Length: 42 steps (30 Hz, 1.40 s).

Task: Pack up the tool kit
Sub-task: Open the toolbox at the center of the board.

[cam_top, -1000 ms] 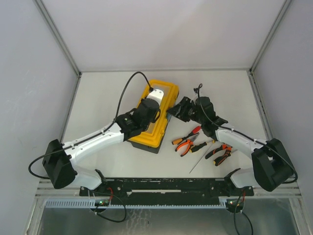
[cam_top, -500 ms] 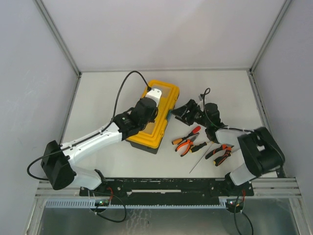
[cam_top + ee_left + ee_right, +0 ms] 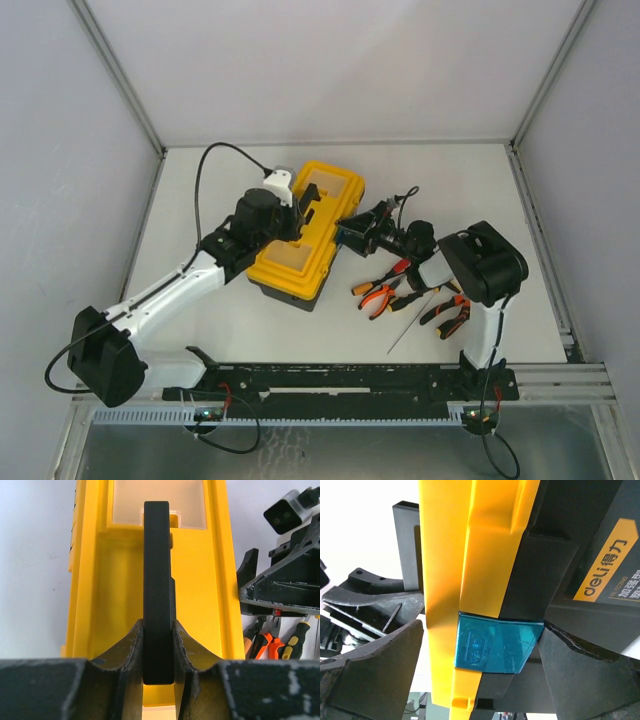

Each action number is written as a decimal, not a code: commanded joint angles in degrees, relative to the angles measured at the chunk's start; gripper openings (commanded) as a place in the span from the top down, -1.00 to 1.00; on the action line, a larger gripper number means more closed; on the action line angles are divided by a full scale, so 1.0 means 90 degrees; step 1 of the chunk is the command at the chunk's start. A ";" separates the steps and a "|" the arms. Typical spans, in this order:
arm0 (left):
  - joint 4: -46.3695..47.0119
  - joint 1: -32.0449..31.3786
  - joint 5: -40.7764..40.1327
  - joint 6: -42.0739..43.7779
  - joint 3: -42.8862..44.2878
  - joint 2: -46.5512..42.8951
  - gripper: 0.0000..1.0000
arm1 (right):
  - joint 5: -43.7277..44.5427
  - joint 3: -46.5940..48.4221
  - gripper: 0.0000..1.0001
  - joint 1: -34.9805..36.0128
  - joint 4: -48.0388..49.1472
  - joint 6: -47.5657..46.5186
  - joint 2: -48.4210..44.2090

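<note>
Top: toolbox (image 3: 300,265) at centre of table (image 3: 450,190); left claw (image 3: 292,217) on top of it; right claw (image 3: 352,236) at its right side; pliers (image 3: 378,294) loose just right of it.
Left wrist: claw clamped on black handle (image 3: 158,570), one finger each side; yellow lid (image 3: 200,580) beneath.
Right wrist: claw spread wide, straddling teal latch (image 3: 495,647); nothing gripped.

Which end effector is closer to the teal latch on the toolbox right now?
Right. The right end effector sits open around the teal latch; the left end effector grips the handle on top.
</note>
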 commanded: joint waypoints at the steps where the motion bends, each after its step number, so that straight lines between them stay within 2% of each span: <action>1: -0.0477 0.0380 0.1027 -0.0448 -0.0526 0.0235 0.99 | 0.0021 0.0465 -0.87 0.0360 0.0909 0.0326 0.0173; 6: -0.0202 0.0786 0.1438 -0.0660 -0.0741 0.0140 0.99 | -0.0009 0.0794 -0.85 0.0444 0.0914 0.0325 0.0362; 9: 0.0168 0.1013 0.1756 -0.0880 -0.1005 0.0061 0.99 | 0.0031 0.0863 -0.76 0.0467 0.0914 0.0230 0.0339; 16: 0.0308 0.1024 0.2637 -0.0661 -0.1089 0.0159 0.99 | -0.0077 0.1229 -0.66 0.0518 0.0914 0.0247 0.0466; 21: 0.0274 0.1024 0.2708 -0.0646 -0.1125 0.0090 0.99 | -0.0120 0.1392 -0.74 0.0561 0.0914 0.0420 0.0757; 23: 0.0199 0.1024 0.2625 -0.0621 -0.1080 0.0083 0.99 | -0.0088 0.1382 -0.63 0.0567 0.0914 0.0555 0.0943; 27: 0.0107 0.1024 0.2540 -0.0577 -0.0997 0.0093 0.99 | -0.0089 0.1390 -0.54 0.0623 0.0914 0.0487 0.1150; 30: 0.0096 0.1024 0.2570 -0.0555 -0.1008 0.0093 0.99 | -0.0103 0.1433 -0.34 0.0618 0.0914 0.0457 0.1201; 32: 0.0099 0.1024 0.2653 -0.0510 -0.1011 0.0083 0.99 | -0.0136 0.1482 -0.36 0.0599 0.0909 0.0474 0.1259; 34: 0.0086 0.1024 0.2731 -0.0468 -0.1003 0.0076 0.99 | -0.0234 0.1561 -0.57 0.0605 0.0904 0.0488 0.1376; 35: 0.0081 0.1024 0.2756 -0.0450 -0.1000 0.0068 1.00 | -0.0288 0.1610 -0.59 0.0608 0.0904 0.0495 0.1438; 37: 0.0062 0.1024 0.2827 -0.0402 -0.0973 0.0069 0.99 | -0.0312 0.1643 -0.58 0.0616 0.0904 0.0493 0.1539; 42: 0.0007 0.1024 0.2912 -0.0331 -0.0911 0.0087 0.99 | -0.0409 0.1781 -0.37 0.0607 0.0913 0.0479 0.1630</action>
